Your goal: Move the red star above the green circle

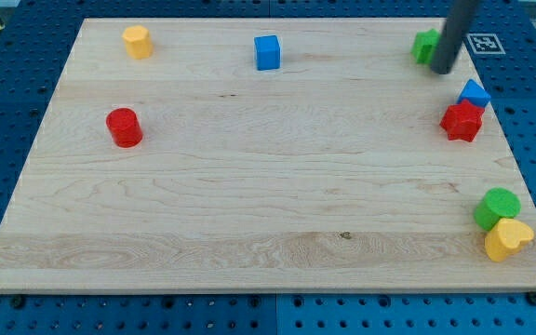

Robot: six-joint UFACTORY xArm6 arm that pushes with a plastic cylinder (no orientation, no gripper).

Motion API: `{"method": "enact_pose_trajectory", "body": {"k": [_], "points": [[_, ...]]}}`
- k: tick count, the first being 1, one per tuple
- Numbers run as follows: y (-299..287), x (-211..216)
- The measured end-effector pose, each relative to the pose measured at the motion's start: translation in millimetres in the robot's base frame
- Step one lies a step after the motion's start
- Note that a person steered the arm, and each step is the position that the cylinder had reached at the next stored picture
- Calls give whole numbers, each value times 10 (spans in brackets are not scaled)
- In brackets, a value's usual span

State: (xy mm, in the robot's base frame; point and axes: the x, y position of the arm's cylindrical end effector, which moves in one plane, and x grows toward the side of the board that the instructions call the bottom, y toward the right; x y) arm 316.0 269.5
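Camera view: my tip (442,69) beside green block (424,45)

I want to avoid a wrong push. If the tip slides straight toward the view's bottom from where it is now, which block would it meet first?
Probably the red star: it lies below my tip, slightly right, with the blue block touching it. A straight path might just pass the star's left edge; depth is unclear.

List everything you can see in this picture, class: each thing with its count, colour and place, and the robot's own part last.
wooden board: one, pale wood, fills the view
yellow block: one, top left
blue cube: one, top middle
red cylinder: one, left
green block: one, top right, partly behind rod
blue block: one, right edge
red star: one, just below blue block
green circle: one, bottom right
yellow heart: one, beside and below green circle
my tip: one, dark, beside green block
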Motion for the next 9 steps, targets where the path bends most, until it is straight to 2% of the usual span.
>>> {"method": "enact_pose_trajectory", "body": {"k": [1, 3, 4, 6, 7, 9], "points": [[263, 367], [82, 968], [150, 845], [65, 284], [-259, 334], [-302, 837]]}}
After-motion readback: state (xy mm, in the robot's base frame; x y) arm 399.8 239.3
